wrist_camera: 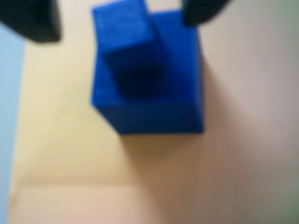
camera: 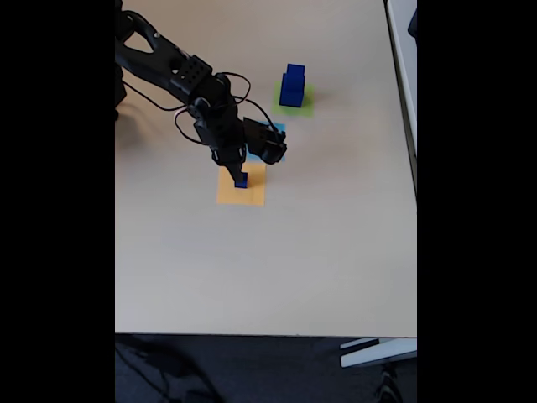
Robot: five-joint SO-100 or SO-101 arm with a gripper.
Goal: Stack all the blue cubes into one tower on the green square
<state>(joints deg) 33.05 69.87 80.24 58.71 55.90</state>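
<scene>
Hovering over an orange paper square point(camera: 241, 185) in the fixed view, the black gripper point(camera: 239, 175) points down at two small dark blue cubes point(camera: 242, 181) stacked there, directly under its tips. In the wrist view the same pair point(wrist_camera: 149, 88) appears blurred: a smaller, matte, sharp-edged block point(wrist_camera: 122, 32) sits on a wider one, set toward the wider one's upper-left corner and turned slightly askew. The two black fingertips point(wrist_camera: 32, 21) stand on either side of the upper block, with a gap visible between each tip and the cube, so the jaws are spread wider than the block and grip nothing.

Left of the gripper in the wrist view lies a strip of flat light-blue paper point(wrist_camera: 9, 93); the orange sheet point(wrist_camera: 60, 140) under the cubes looks pale yellow-tan there, smooth and thin, with the beige table point(wrist_camera: 252, 140) to its right.

In the fixed view, a light-blue square point(camera: 277, 141) lies just beyond and right of the gripper, partly covered by the arm point(camera: 180, 75). Farther up and to the right, well apart from the gripper, the green square point(camera: 295, 101) carries the tower point(camera: 293, 86): a smaller blue cube resting on a larger one. The tabletop point(camera: 252, 269) is plain, pale and smooth. No writing is legible on anything.
</scene>
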